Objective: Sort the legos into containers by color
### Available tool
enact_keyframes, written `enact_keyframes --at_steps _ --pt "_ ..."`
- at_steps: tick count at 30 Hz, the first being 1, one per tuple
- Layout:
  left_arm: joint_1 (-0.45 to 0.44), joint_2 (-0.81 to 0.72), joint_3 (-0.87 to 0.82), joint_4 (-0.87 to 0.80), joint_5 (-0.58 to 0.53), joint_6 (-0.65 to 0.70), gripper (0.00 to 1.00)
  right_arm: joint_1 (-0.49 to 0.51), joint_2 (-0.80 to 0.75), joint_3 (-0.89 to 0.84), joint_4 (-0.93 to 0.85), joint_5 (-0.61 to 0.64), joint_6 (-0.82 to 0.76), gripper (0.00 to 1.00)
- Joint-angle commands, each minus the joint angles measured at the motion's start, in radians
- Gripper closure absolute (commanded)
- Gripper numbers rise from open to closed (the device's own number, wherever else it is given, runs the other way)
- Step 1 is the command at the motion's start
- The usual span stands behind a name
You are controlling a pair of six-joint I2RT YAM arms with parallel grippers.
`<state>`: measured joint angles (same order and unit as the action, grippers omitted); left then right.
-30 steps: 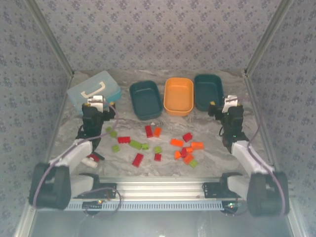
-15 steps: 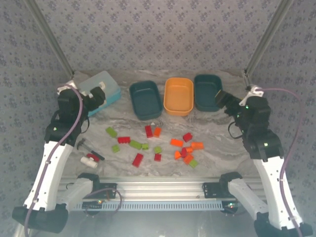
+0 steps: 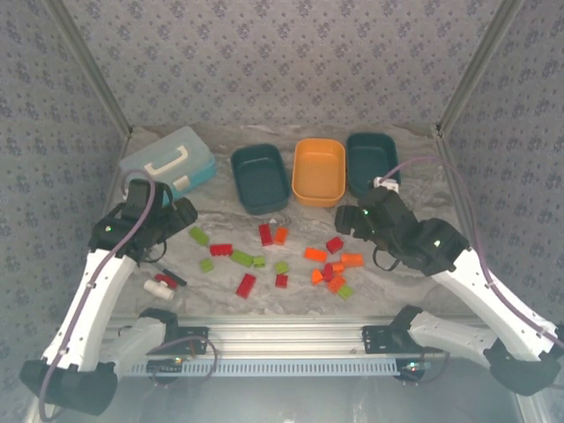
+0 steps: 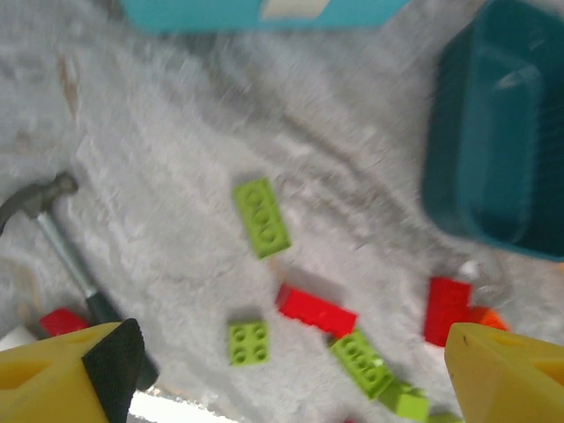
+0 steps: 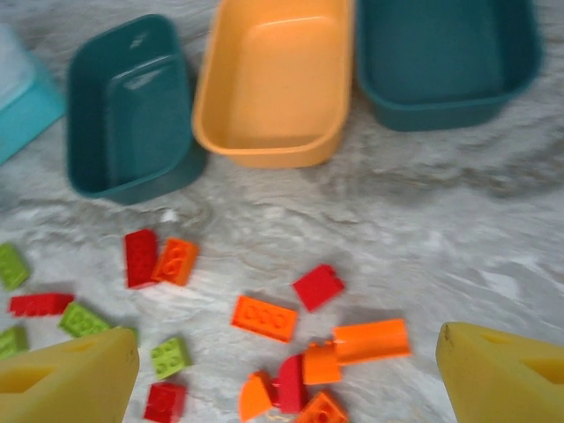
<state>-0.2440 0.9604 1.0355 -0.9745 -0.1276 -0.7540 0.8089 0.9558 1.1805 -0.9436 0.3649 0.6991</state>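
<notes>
Red, orange and lime legos point(image 3: 264, 256) lie scattered across the middle of the marble table. Behind them stand the containers in a row: a dark teal tub point(image 3: 260, 178), an orange tub point(image 3: 319, 171) and a second dark teal tub point(image 3: 371, 164), all three without bricks. My left gripper point(image 3: 181, 214) hovers open left of the pile; under it lie a long lime brick point(image 4: 262, 217), a square lime brick point(image 4: 248, 342) and a red brick point(image 4: 316, 310). My right gripper point(image 3: 346, 218) hovers open over the right cluster, above an orange brick point(image 5: 264, 317) and a red one point(image 5: 318, 286). Nothing is between either pair of fingers.
A light blue lidded case point(image 3: 167, 163) sits at the back left. A small toy hammer point(image 3: 163, 278) and a white piece point(image 3: 159, 285) lie at the front left beside the left arm. A metal rail point(image 3: 282, 337) runs along the near edge. Patterned walls enclose the table.
Both arms have moved upward. The left gripper moved from beside the blue case toward the lime bricks. The right one moved from the right teal tub toward the orange and red cluster.
</notes>
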Motion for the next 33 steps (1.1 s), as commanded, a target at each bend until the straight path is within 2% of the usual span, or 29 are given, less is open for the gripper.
enact_keyframes --at_steps 1,4,5,8,14,20,28,33 --pt "0.011 0.083 -0.101 0.040 0.052 -0.152 0.13 0.083 -0.011 -0.098 0.250 -0.168 -0.129 0.09" --pt "0.012 0.182 -0.138 0.119 0.069 -0.229 0.16 0.168 0.004 -0.160 0.427 -0.299 -0.216 0.07" --pt "0.012 0.216 -0.147 0.147 0.069 -0.246 0.18 0.195 0.023 -0.164 0.452 -0.306 -0.232 0.07" --pt "0.014 0.307 -0.160 0.222 0.053 -0.280 0.19 0.266 0.078 -0.152 0.463 -0.249 -0.252 0.07" --pt "0.029 0.518 -0.082 0.234 -0.005 -0.303 0.19 0.362 0.132 -0.150 0.517 -0.208 -0.254 0.07" --pt "0.029 0.658 -0.008 0.238 -0.049 -0.309 0.24 0.394 0.143 -0.151 0.519 -0.180 -0.262 0.08" --pt "0.002 0.701 0.037 0.245 -0.064 -0.312 0.22 0.389 0.132 -0.173 0.518 -0.161 -0.265 0.08" --pt "-0.001 0.740 0.031 0.255 -0.051 -0.326 0.26 0.381 0.139 -0.179 0.523 -0.168 -0.256 0.08"
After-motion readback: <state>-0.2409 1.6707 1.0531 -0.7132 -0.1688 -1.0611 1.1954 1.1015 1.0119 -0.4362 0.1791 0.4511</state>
